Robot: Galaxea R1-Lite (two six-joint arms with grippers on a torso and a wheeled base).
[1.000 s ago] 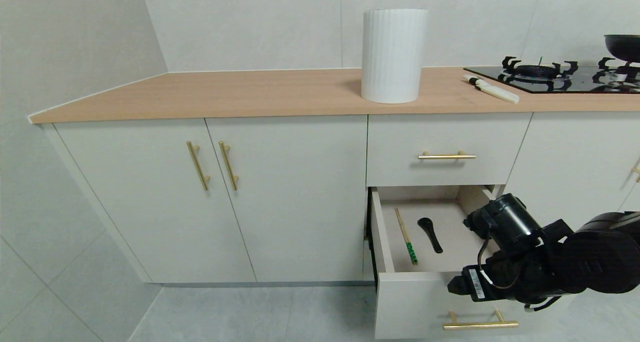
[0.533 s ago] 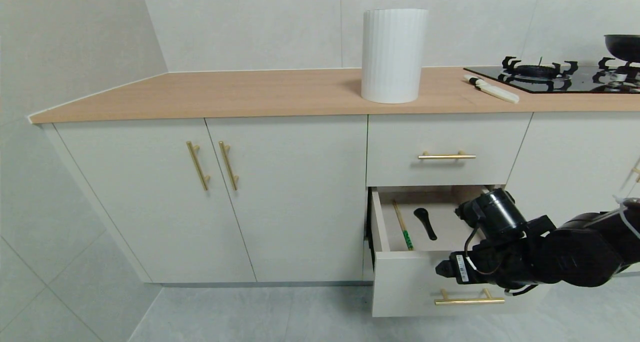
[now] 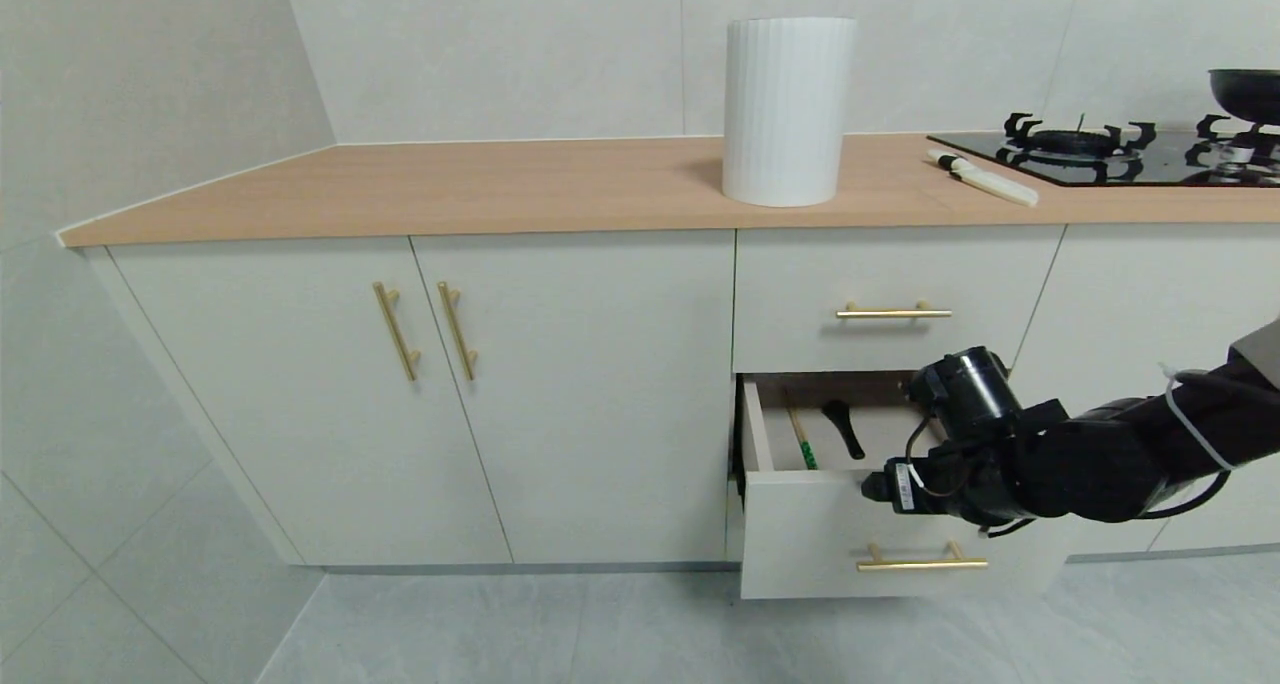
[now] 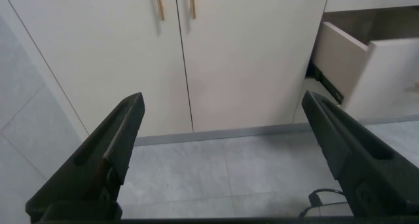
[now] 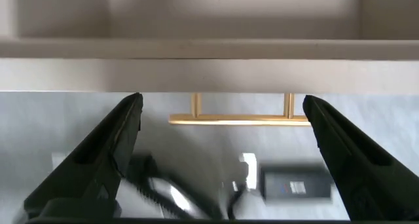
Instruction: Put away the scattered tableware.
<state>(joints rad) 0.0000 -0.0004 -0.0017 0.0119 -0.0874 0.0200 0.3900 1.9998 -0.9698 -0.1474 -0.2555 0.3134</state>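
Observation:
The lower drawer (image 3: 800, 534) stands partly open, and in it lie chopsticks (image 3: 800, 446) with green ends and a black spoon (image 3: 843, 429). My right gripper (image 3: 882, 489) is at the drawer's front panel, just above the gold handle (image 3: 920, 564). In the right wrist view that gripper (image 5: 221, 99) is open, its fingers spread wide on either side of the handle (image 5: 239, 119), holding nothing. My left gripper (image 4: 222, 99) hangs low and open before the cabinet doors (image 4: 249, 54), with the drawer (image 4: 386, 67) off to one side.
On the wooden counter (image 3: 500, 184) stand a white ribbed container (image 3: 788, 109) and a pale knife (image 3: 985, 179). A gas hob (image 3: 1120, 149) with a black pan (image 3: 1245, 89) is at the right. The upper drawer (image 3: 890, 299) is closed. Grey floor tiles lie below.
The drawer has slid inward, now showing much less of its inside. My right arm has moved forward with its front panel.

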